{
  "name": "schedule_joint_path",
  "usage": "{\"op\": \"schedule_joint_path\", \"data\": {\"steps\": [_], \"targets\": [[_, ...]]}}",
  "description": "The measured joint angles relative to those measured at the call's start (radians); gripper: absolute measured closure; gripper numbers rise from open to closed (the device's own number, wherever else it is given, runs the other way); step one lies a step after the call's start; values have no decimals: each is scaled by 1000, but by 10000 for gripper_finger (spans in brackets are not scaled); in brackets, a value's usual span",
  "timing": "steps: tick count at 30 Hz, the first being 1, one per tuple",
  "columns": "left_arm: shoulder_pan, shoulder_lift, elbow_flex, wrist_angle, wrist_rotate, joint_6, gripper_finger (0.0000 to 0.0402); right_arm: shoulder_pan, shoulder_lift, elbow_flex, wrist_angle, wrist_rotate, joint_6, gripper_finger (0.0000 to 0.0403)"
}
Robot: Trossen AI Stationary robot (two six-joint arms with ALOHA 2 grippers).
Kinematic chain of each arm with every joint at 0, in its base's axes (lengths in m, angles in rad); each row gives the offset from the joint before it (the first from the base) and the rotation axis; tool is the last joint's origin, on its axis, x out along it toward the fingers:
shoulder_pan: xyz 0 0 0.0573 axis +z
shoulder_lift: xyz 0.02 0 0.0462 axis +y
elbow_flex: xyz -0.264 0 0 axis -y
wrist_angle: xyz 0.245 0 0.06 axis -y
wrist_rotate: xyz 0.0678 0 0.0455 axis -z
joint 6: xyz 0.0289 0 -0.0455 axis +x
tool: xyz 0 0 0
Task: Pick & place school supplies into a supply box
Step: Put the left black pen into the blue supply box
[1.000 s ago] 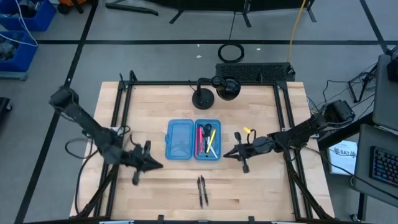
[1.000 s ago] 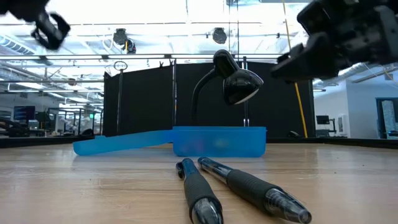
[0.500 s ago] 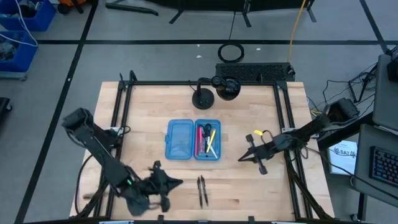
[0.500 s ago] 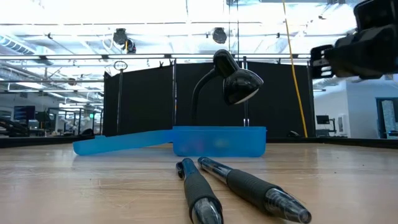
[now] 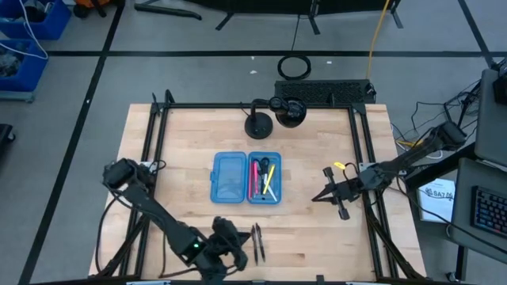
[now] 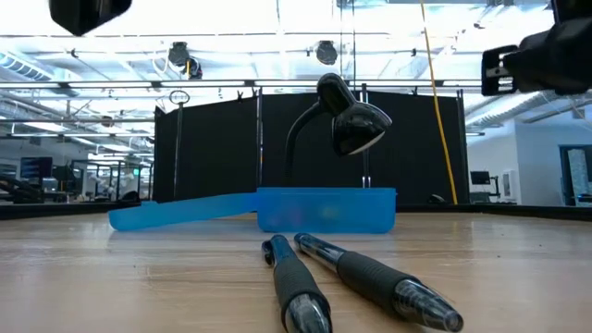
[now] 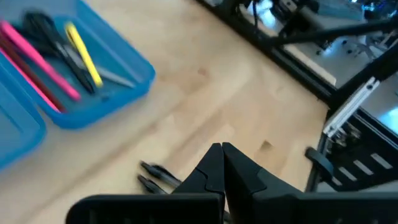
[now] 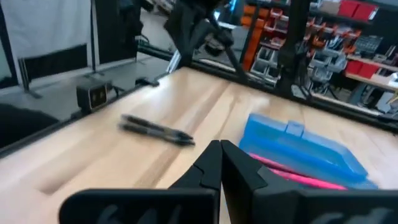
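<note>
Nearest to the front edge of the wooden worktop (image 5: pixel 190 150) lie two dark pens (image 5: pixel 257 242), side by side and almost touching, with their grip ends toward the low camera. The left tool (image 5: pixel 238 247) is just beside them, on their left side in the high view, above the front part of the worktop; its two fingers are clenched together and hold nothing. In the left wrist view the pens (image 7: pixel 157 176) show just past the closed fingertips.

Farther back, near the middle of the worktop, the supply box (image 5: pixel 246 177) lies open with its two blue halves flat. The left half is bare. The right half holds a pink pen (image 5: pixel 257 178), a yellow pencil (image 5: pixel 269 180) and the scissors (image 5: pixel 262 167) with black handles.

To the right of the box, well apart from it, the right tool (image 5: pixel 318 196) stays above the worktop; its fingers are also clenched and empty.

At the far edge stands a black desk lamp (image 5: pixel 273 115), behind the box.
</note>
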Motion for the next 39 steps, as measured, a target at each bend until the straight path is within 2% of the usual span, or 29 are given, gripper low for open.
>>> {"op": "schedule_joint_path", "data": {"steps": [5, 11, 18, 22, 27, 32, 39], "targets": [[44, 86, 106, -37, 114, 5, 400, 1, -144, 1, -134, 7, -32, 403], [64, 175, 257, -212, 221, -78, 401, -30, -264, 0, -294, 4, -54, 403], [73, 273, 402, -436, 395, -378, 401, -40, -275, 0, -304, -8, -58, 403], [110, 364, 539, -508, 536, -406, 401, -40, -275, 0, -300, -8, -62, 403], [150, 462, 701, -723, 682, -409, 401, -40, -275, 0, -304, -11, -84, 403], [164, 448, 733, -794, 764, -436, 392, -40, -275, 0, -327, -8, -84, 403], [189, 447, 732, -790, 798, -426, 331, -41, -275, 0, -347, -5, -100, 403]]}}
